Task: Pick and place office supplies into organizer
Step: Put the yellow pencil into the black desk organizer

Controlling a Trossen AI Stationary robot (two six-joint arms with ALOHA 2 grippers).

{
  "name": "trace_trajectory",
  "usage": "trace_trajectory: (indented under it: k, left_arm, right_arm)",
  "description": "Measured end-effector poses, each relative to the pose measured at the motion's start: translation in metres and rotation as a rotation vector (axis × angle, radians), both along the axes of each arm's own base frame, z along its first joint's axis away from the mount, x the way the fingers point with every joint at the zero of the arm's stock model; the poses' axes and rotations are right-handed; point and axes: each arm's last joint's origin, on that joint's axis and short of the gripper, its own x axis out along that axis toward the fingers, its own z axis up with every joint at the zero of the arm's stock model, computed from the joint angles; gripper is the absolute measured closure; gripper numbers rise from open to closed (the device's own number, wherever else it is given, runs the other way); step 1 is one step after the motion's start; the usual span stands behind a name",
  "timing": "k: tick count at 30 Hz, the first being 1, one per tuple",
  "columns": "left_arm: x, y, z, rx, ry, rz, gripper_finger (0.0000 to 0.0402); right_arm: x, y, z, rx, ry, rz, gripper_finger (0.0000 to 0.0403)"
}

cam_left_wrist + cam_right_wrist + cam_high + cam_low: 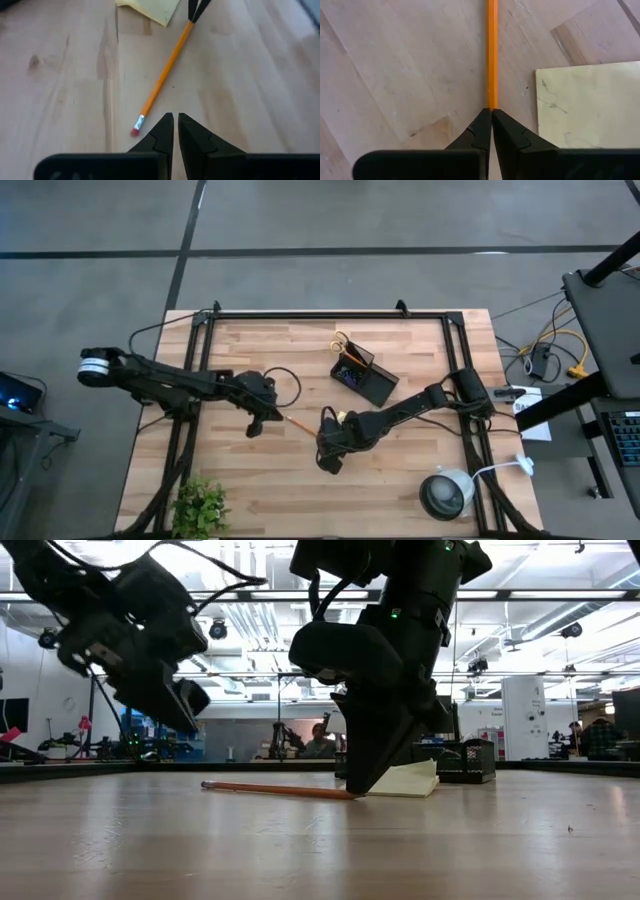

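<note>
An orange pencil (162, 75) with a pink eraser lies flat on the wooden table, beside a yellow sticky-note pad (587, 105). My right gripper (491, 110) stands over the pencil's far end, pointing steeply down, shut on it. My left gripper (175, 116) is shut and holds nothing. It hangs above the table just short of the pencil's eraser end (136, 131). The black organizer (367, 377) stands farther back, with yellow-handled scissors (342, 342) sticking up out of it. My right gripper has the pencil's end (492, 102) opposite the eraser at its shut fingertips (362, 780). The fingers come from above, slanting steeply down, in line with the pencil. The fingertips hide whether the end is pinched or only pressed on. The pencil lies level on the table.
A round grey-white lamp (445, 492) stands at the near right corner and a green plant (200, 505) at the near left. The sticky-note pad (408, 782) lies right beside my right gripper (360, 785). Bare wood (280, 490) stretches along the near edge.
</note>
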Motion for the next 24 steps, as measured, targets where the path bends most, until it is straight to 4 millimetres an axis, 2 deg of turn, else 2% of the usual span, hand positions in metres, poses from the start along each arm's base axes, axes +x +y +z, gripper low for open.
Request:
trace_trajectory:
  k: [4, 9, 19, 24]
  left_arm:
    - [0.008, 0.001, -0.016, 0.086, 0.040, -0.040, 0.0391]
    - [0.017, 0.003, -0.021, 0.181, 0.049, -0.050, 0.0388]
    - [0.018, 0.004, -0.017, 0.226, 0.003, -0.068, 0.0313]
    - [0.020, 0.003, -0.024, 0.235, 0.020, -0.112, 0.0302]
  right_arm:
    - [0.000, 0.000, 0.000, 0.000, 0.000, 0.000, 0.0394]
    - [0.000, 0.000, 0.000, 0.001, 0.000, 0.000, 0.0394]
    - [0.000, 0.000, 0.000, 0.008, 0.000, -0.013, 0.0394]
    - [0.000, 0.000, 0.001, 0.007, -0.001, -0.010, 0.0394]
